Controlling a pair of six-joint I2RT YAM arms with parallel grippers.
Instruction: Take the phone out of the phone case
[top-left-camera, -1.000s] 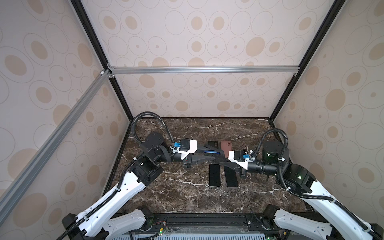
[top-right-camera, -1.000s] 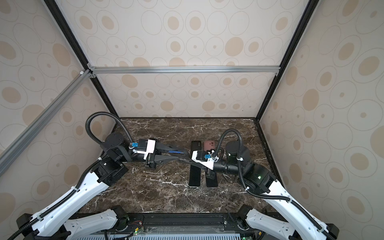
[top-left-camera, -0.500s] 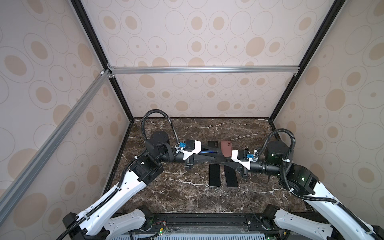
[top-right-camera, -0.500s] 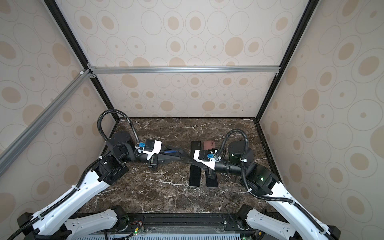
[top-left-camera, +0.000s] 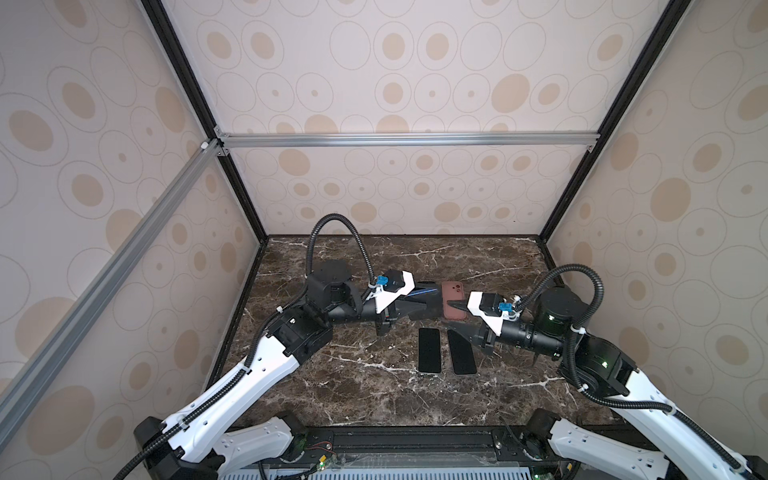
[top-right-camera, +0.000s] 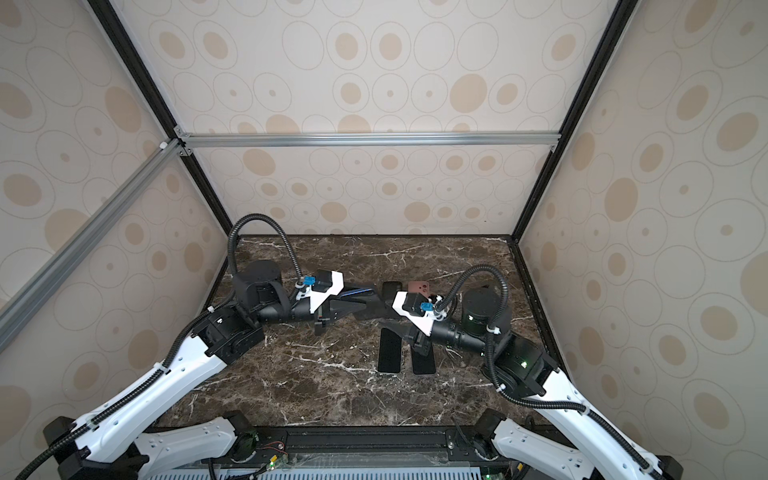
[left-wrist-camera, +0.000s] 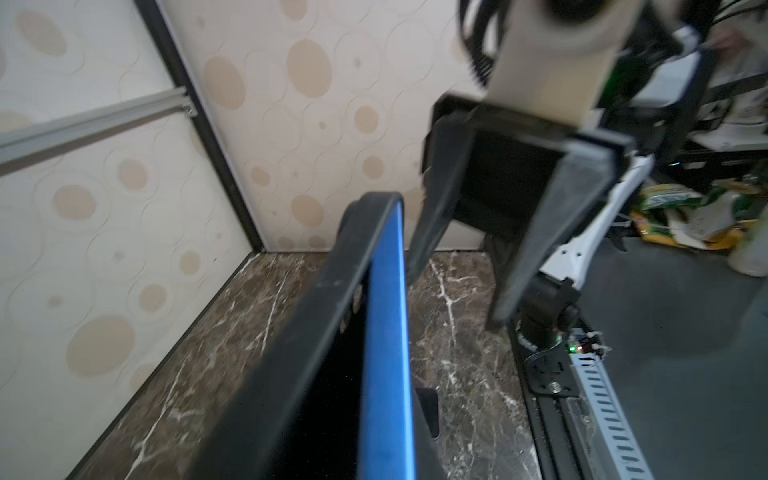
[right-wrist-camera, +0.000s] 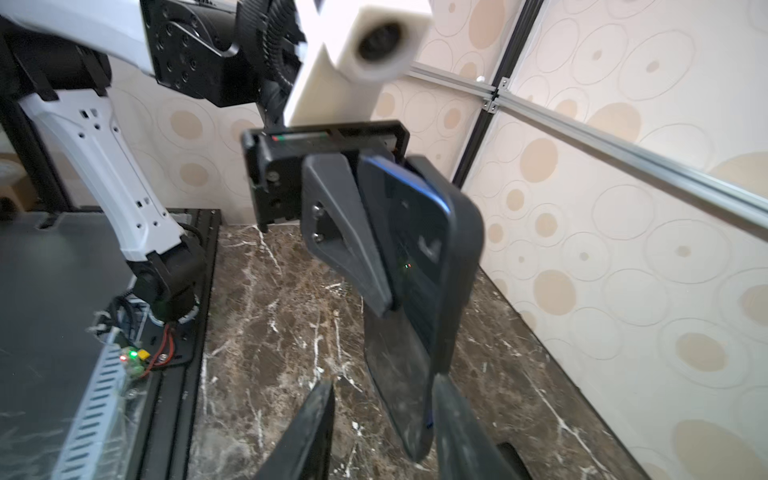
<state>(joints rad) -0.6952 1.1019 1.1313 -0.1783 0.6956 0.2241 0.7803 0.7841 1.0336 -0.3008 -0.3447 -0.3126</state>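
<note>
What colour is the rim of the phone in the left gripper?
The rim is blue, against the black case; clearest in the left wrist view.

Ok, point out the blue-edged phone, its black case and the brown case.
blue-edged phone (right-wrist-camera: 415, 249): right wrist view, on its dark screen.
black case (right-wrist-camera: 463, 249): right wrist view, on its outer side.
brown case (top-left-camera: 452, 296): a top view, on its upper half.

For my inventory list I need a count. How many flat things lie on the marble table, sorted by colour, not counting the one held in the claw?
Black flat things: 3
Brown flat thing: 1
Total: 4
</note>
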